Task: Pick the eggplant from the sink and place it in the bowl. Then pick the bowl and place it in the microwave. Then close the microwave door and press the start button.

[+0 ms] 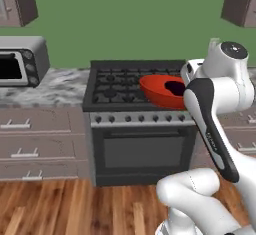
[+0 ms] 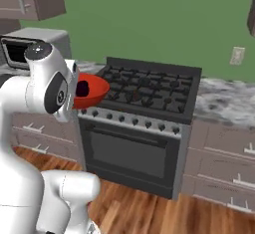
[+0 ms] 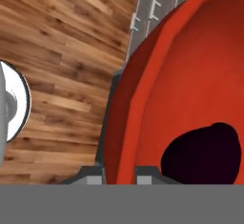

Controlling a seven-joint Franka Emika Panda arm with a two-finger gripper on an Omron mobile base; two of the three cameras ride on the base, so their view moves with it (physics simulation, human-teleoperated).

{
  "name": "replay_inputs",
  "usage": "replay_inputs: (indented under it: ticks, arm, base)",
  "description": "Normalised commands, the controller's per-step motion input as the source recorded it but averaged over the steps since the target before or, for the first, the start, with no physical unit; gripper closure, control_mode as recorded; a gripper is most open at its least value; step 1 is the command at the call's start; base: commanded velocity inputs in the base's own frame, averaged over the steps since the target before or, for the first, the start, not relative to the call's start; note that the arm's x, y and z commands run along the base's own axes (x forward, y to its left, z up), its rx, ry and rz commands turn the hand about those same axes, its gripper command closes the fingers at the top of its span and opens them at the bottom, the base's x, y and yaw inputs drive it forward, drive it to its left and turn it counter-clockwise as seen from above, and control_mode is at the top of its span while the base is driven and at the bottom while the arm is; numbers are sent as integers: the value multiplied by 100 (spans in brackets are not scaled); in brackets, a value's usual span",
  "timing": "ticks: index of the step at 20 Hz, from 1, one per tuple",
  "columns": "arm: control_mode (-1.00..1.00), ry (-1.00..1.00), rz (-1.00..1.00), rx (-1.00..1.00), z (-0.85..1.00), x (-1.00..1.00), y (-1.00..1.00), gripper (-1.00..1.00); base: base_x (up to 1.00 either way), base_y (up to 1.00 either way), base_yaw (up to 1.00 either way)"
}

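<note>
The red-orange bowl [image 1: 156, 93] hangs tilted in the air over the front right of the stove, with the dark eggplant [image 1: 175, 86] lying inside it. From the right base view the bowl [image 2: 97, 89] and eggplant [image 2: 82, 88] peek out beside my arm's upper joint. In the hand view my gripper [image 3: 120, 174] is shut on the rim of the bowl [image 3: 190, 75], one fingertip [image 3: 93, 174] outside the wall and the other inside, close to the eggplant [image 3: 200, 154]. The sink is out of view.
A black gas stove [image 1: 125, 81] with an oven below stands straight ahead. Grey marble counters [image 1: 55, 86] with taupe drawers flank it. A small silver microwave sits at the left. Upper cabinets [image 1: 17, 1] hang at both sides. Wooden floor [image 3: 57, 51] lies below.
</note>
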Motion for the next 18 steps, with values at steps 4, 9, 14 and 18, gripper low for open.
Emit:
replay_inputs:
  ticks: [4, 9, 14, 18]
  arm:
    - [100, 0, 0, 0, 0, 0, 0, 100]
    - [100, 0, 0, 0, 0, 0, 0, 100]
    - [100, 0, 0, 0, 0, 0, 0, 100]
    - [100, 0, 0, 0, 0, 0, 0, 100]
  base:
    - [50, 54, 63]
    - [44, 68, 66]
    - [46, 67, 66]
    - [73, 72, 56]
